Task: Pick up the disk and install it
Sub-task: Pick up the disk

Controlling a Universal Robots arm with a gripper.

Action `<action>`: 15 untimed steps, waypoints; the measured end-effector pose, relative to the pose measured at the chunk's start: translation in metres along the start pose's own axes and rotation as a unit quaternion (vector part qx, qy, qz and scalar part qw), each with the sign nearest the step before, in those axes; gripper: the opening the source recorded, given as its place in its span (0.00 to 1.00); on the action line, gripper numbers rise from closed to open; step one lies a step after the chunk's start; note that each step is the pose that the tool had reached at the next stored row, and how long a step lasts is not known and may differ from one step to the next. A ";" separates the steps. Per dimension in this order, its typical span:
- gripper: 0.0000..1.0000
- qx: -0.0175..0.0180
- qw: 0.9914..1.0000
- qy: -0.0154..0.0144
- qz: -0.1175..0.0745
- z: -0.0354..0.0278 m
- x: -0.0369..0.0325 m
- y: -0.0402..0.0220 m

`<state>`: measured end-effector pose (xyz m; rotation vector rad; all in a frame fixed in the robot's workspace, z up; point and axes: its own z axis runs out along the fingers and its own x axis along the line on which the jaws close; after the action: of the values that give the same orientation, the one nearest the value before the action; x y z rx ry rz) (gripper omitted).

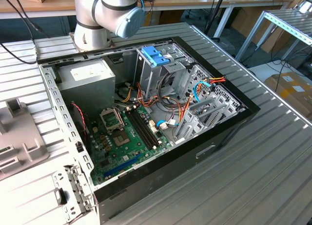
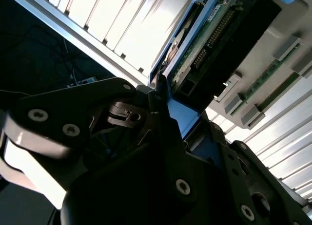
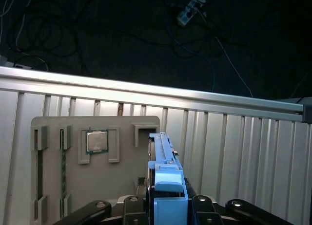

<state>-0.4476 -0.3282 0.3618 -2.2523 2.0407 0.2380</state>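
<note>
The disk (image 3: 165,183) stands edge-on between my fingers (image 3: 201,204) in the first wrist view, its light-blue carrier tab facing the camera. In the second wrist view the disk (image 2: 222,32) shows its dark body, green circuit board and blue rail. My gripper (image 3: 168,208) is shut on the disk, holding it over the slatted table beside a grey parts tray (image 3: 53,186). In the exterior view the open computer case (image 1: 246,114) lies on its side, with a metal drive cage (image 1: 168,76) at its far end.
The grey tray holds a processor (image 3: 96,141) and memory sticks (image 3: 63,171). Past the table's edge rail (image 3: 146,91) lie dark floor and cables. A blue bracket (image 1: 155,54) tops the cage. The arm's base (image 1: 105,13) stands behind the case, and orange cables (image 1: 214,80) cross inside.
</note>
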 end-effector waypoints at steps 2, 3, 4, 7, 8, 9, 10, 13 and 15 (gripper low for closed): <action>0.37 0.000 1.000 -0.001 0.000 -0.0023 -0.0003 0.0001; 0.37 0.000 1.000 -0.002 0.000 -0.0039 -0.0004 0.0001; 0.37 0.000 1.000 -0.003 0.000 -0.0048 -0.0006 0.0002; 0.37 0.001 1.000 -0.006 0.000 -0.0075 -0.0009 0.0003; 0.37 0.001 1.000 -0.006 0.000 -0.0082 -0.0010 0.0003; 0.37 0.001 1.000 -0.007 0.000 -0.0091 -0.0011 0.0004; 0.37 0.001 1.000 -0.008 0.000 -0.0099 -0.0012 0.0004; 0.37 0.001 1.000 -0.012 -0.001 -0.0137 -0.0019 0.0005; 0.37 0.001 1.000 -0.014 -0.001 -0.0157 -0.0022 0.0006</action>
<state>-0.4475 -0.3288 0.3776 -2.2359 2.0242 0.2649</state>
